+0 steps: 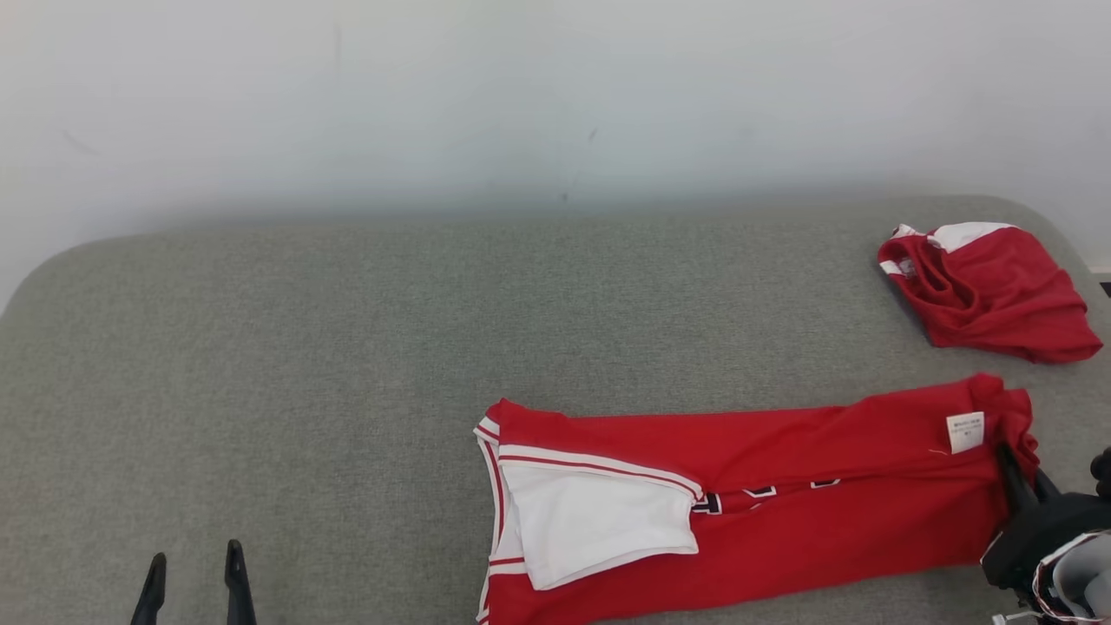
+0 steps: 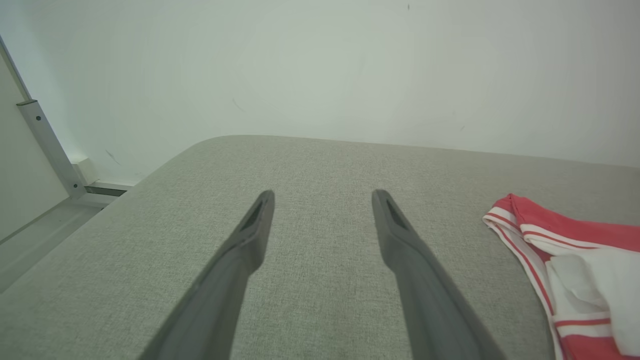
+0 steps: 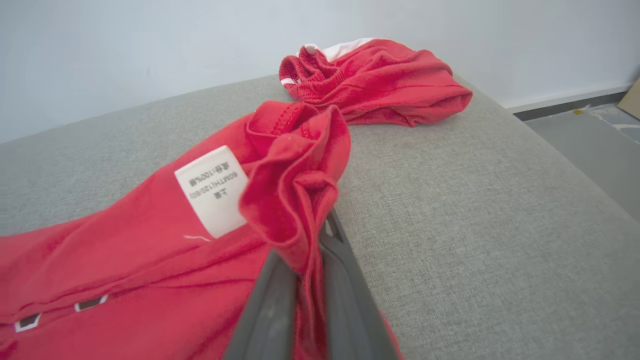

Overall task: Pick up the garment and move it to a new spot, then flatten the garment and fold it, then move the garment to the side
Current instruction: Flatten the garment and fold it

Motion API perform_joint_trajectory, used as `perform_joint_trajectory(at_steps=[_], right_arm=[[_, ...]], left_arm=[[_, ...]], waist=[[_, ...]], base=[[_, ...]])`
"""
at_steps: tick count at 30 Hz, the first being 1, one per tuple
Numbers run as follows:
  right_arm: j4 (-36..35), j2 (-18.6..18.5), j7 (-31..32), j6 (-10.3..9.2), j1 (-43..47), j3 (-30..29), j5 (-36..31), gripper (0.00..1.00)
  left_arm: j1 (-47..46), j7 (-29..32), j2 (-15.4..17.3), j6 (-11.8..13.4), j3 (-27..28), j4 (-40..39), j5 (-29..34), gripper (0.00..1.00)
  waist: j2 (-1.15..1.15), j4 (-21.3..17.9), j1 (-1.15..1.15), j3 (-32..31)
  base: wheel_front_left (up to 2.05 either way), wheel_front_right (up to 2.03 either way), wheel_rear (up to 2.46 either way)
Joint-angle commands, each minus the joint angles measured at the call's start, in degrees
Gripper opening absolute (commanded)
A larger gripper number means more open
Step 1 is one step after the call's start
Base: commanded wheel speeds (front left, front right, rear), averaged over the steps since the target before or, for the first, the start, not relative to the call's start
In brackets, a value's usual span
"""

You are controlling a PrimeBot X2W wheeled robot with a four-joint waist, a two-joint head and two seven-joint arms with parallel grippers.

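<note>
Your right end effector (image 3: 312, 260) pinches one bunched end of the red garment (image 1: 764, 486) lying on the grey worktop (image 1: 347, 347), left end effector (image 2: 322, 200) spread wide; pull too fast and it could slip out.

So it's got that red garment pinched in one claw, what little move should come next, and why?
Probably lift the right claw a little and carry that end leftward over the garment. It is shut on the bunched end by the white label, the garment already lies as a long strip, and the left claw hangs open over bare cushion, so a fold in half looks likely.
</note>
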Motion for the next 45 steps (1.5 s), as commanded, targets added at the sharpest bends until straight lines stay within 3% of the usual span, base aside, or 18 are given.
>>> perform_joint_trajectory(at_steps=[1,8,14,20,27,38,39,40,41,45], right_arm=[[-1.16,-0.35,-0.55,-0.16,0.52,0.21,0.19,0.00],[-11.61,1.87,-0.65,-0.16,1.41,2.87,-0.95,0.00],[-24.69,7.65,3.70,-0.16,2.47,7.74,-2.03,0.00],[-30.84,14.16,7.91,-0.16,1.30,11.53,-4.29,0.00],[-29.63,19.24,9.90,-0.16,-0.04,13.03,-6.47,0.00],[-17.63,25.21,9.13,-0.16,-1.18,14.76,-8.81,0.00],[-16.71,25.42,8.90,-0.16,-1.51,15.29,-9.28,0.49],[-15.98,25.50,8.33,-0.16,-1.98,15.77,-9.96,0.84],[-15.60,25.45,7.52,-0.16,-2.47,16.25,-10.62,1.00],[-16.49,24.25,4.16,-0.16,-3.11,17.36,-10.35,1.00]], left_arm=[[1.03,-0.18,-0.15,-0.19,0.55,-0.34,0.45,1.00],[2.38,-0.18,-0.37,-0.18,2.02,-0.86,0.47,1.00],[1.27,-0.18,-0.42,-0.24,1.07,-0.48,0.76,1.00],[-0.13,-0.18,-0.45,-0.41,-0.55,0.09,0.31,1.00],[-2.27,-0.18,-0.45,-0.37,-2.41,1.25,-0.40,1.00],[-3.52,-0.18,-0.46,0.05,-3.94,2.79,-1.02,1.00],[-3.47,-0.18,-0.46,0.11,-4.10,2.81,-1.07,1.00],[-3.43,-0.18,-0.47,0.29,-4.20,2.80,-1.13,1.00],[-3.42,-0.18,-0.45,0.46,-4.24,2.80,-1.19,1.00],[-3.00,-0.18,-0.45,0.92,-4.20,2.55,-1.33,1.00]], waist=[[0.00,-0.66,0.00,-0.55],[0.00,-2.02,0.00,-0.96],[0.00,-1.05,0.00,-1.00],[0.00,1.42,0.00,-0.41],[0.00,4.80,0.00,0.61],[0.00,7.41,0.00,1.23],[0.00,7.38,0.00,1.21],[0.00,7.32,0.00,1.17],[0.00,7.21,0.00,1.09],[0.00,6.42,0.00,0.45]], base=[[0.00,0.00,0.00],[0.00,0.00,0.00],[0.00,0.00,0.00],[0.00,0.00,0.00],[0.00,0.00,0.00],[0.00,0.00,0.00],[0.00,0.00,0.00],[0.00,0.00,0.00],[0.00,0.00,0.00],[0.00,0.00,0.00]])
